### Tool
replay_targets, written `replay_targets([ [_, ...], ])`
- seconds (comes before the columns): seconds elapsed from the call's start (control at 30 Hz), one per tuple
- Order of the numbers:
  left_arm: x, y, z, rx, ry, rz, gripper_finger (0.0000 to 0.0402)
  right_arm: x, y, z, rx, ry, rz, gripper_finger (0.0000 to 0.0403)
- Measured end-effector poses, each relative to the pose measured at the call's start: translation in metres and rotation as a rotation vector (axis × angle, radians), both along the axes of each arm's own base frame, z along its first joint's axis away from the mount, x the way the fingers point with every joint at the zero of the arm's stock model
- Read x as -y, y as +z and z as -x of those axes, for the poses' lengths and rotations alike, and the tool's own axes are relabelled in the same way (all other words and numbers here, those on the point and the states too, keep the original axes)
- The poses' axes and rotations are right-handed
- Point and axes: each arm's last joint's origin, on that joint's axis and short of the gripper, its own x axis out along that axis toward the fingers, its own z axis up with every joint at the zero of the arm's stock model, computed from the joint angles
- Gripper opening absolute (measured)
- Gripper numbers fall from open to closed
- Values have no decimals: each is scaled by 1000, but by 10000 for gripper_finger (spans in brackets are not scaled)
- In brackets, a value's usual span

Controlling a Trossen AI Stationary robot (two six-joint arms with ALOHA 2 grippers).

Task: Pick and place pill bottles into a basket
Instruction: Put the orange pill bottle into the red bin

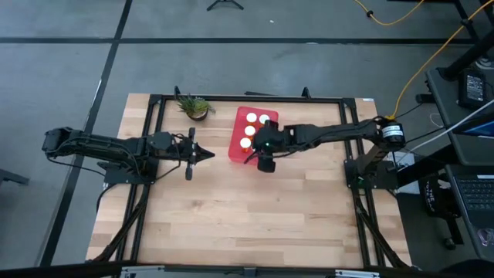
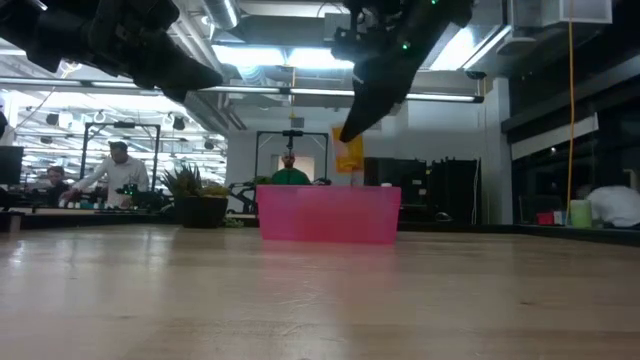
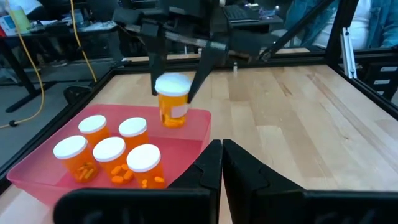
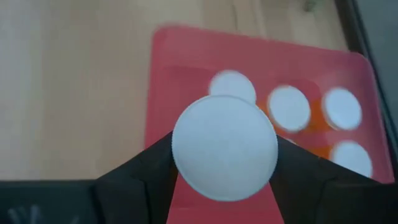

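My right jaws are clamped on either side of a pill bottle, an orange one with a white cap, and hold it upright in the air over the near end of the basket. In my right wrist view the cap fills the middle, with a dark finger pressed to each side of it. From the high view that arm reaches in from the right side of the table, and its jaws sit above the basket's lower edge.

The basket is a deep red bin lying flat on the wood. Inside it stand five more bottles, all upright and capped, bunched close together toward one end; some look as if they touch, though I can't be sure from here. Pills show through the orange walls.

My left jaws are shut tight and empty, hanging above bare table just left of the basket, pointed at it.

A small potted plant stands near the basket's far left corner.
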Motion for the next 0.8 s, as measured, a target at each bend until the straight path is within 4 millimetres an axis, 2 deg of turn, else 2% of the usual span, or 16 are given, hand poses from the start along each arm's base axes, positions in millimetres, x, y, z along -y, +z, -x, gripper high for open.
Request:
replay_targets([
  [0.13, 0, -2, 0, -20, 0, 1, 6, 9, 1, 1, 13, -2, -31, 218],
  [0.23, 0, -3, 1, -32, 1, 1, 2, 13, -7, 2, 40, -13, -27, 218],
  [0.37, 0, -4, 1, -38, 1, 1, 2, 15, -20, 13, 76, -31, -36, 218],
  [0.47, 0, -4, 1, -40, 1, -5, 7, 14, -23, 21, 117, -39, -36, 218],
  [0.6, 0, -4, 0, -41, -1, -16, 10, 14, -25, 25, 157, -41, -37, 218],
  [0.8, 0, -4, 0, -37, -1, -17, 3, 18, -43, 29, 190, -39, -52, 218],
])
